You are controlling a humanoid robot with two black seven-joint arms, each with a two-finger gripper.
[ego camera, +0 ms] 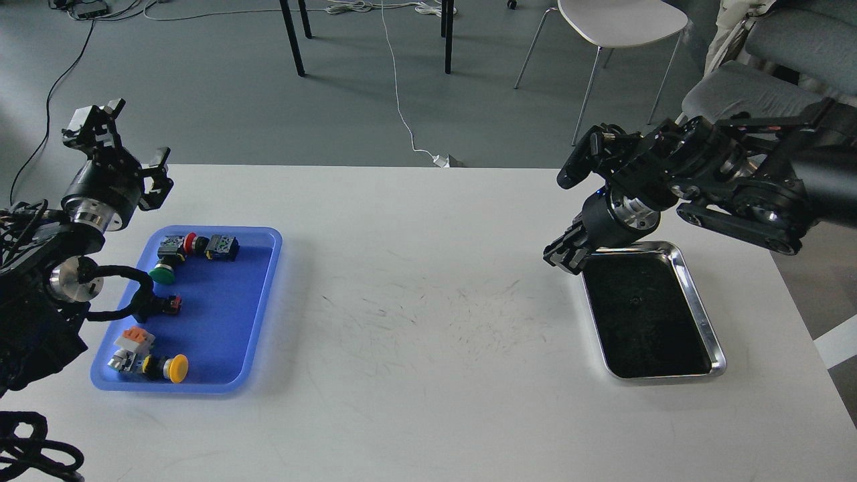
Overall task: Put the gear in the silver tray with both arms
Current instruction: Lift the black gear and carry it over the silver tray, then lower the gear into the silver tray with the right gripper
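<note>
The silver tray [663, 377] lies on the white table at the right, and its dark base looks bare. My right gripper [564, 255] hangs above the table at the tray's far left corner, pointing down. Its fingers are dark and close together, so I cannot tell whether they hold anything. My left gripper [126, 146] is raised over the table's far left corner, behind the blue tray [221, 314]. It is open and empty. I cannot pick out a gear anywhere in view.
The blue tray holds several push buttons and switch parts, among them a yellow button [177, 368] and a green one [163, 273]. Chairs [619, 23] and table legs stand on the floor beyond the far edge. A black cable [27, 452] lies at the front left.
</note>
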